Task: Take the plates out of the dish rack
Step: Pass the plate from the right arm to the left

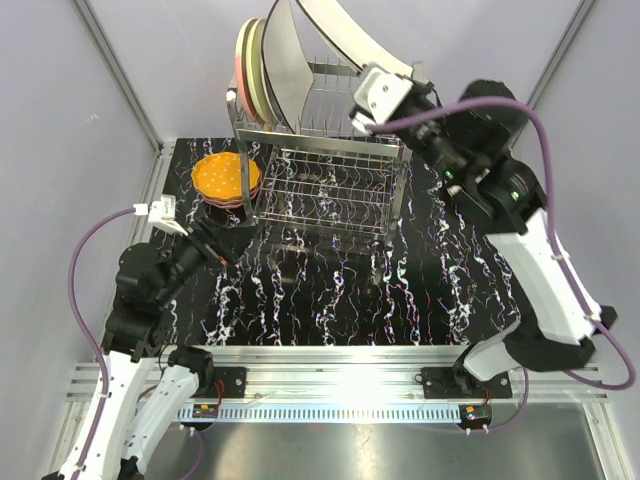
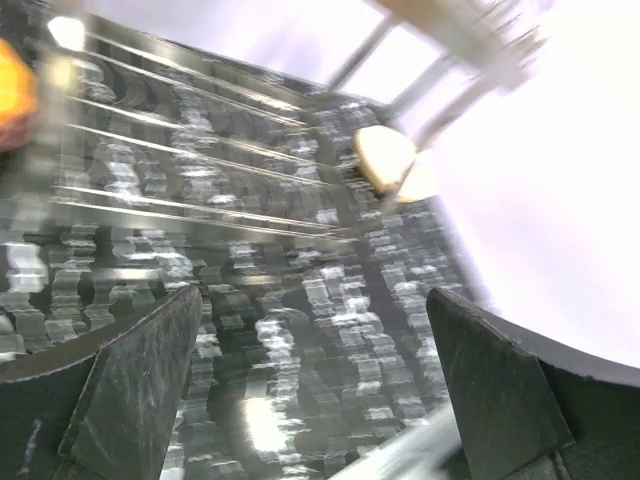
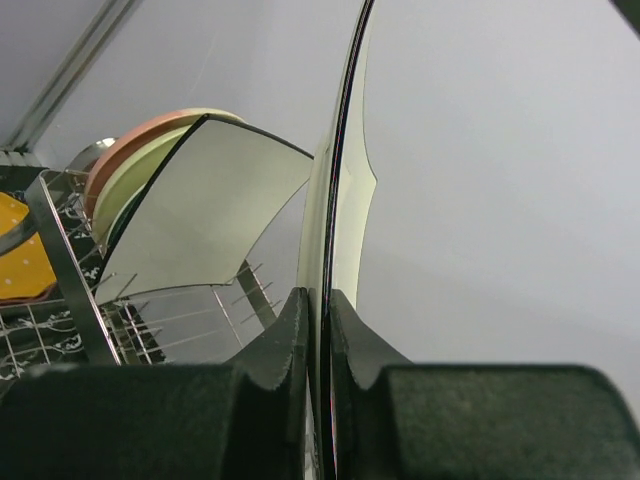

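Plates (image 1: 252, 70) in four places: upright in the top tier of the dish rack (image 1: 330, 190) at the far side of the counter (image 1: 330, 290); stacked flat just left of the rack, orange plate (image 1: 226, 176) on top; cream ones on the counter right of the rack; and one, the dark-rimmed plate (image 3: 335, 190), held up on edge over the rack's right end by the right gripper (image 3: 322, 300). Pinched at the rim, jaws almost closed on the thin edge, one finger on each face. Bottom edge hidden, so no telling whether clear of the pegs. Left gripper (image 2: 312, 310) spread wide, nothing in it, high over the counter near the stack.

Probably thin plastic: flexible, slick, light enough for a rim pinch, apt to bend if knocked against the wires. Likely to swing about the pinch point, being held far from its middle. Best taken well onto the flat of the lip, not the very edge. Large square grey plate (image 3: 200, 210) close beside in the rack, easily clipped on the way out.
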You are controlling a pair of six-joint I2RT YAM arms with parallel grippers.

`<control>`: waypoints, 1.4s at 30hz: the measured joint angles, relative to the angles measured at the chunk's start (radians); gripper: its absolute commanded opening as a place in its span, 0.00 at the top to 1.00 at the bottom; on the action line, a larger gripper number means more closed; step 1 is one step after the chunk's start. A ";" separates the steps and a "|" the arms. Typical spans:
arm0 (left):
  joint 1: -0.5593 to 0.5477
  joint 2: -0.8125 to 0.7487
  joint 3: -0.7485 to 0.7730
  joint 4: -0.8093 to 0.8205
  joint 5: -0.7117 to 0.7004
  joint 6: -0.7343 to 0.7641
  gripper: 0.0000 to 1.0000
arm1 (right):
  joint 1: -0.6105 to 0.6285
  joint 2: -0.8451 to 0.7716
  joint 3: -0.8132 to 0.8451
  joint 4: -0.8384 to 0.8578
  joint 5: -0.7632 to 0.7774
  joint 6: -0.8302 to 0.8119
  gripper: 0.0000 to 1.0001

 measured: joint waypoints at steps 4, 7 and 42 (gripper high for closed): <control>0.000 0.016 0.006 0.058 0.051 -0.205 0.01 | 0.043 -0.158 -0.165 0.026 0.004 -0.126 1.00; 0.000 0.016 0.006 0.094 0.070 -0.377 0.01 | 0.056 -0.285 -0.309 0.042 -0.026 -0.225 1.00; -0.034 0.259 0.088 0.295 0.449 -0.627 0.04 | 0.085 -0.799 -1.147 -0.050 -0.404 -0.932 1.00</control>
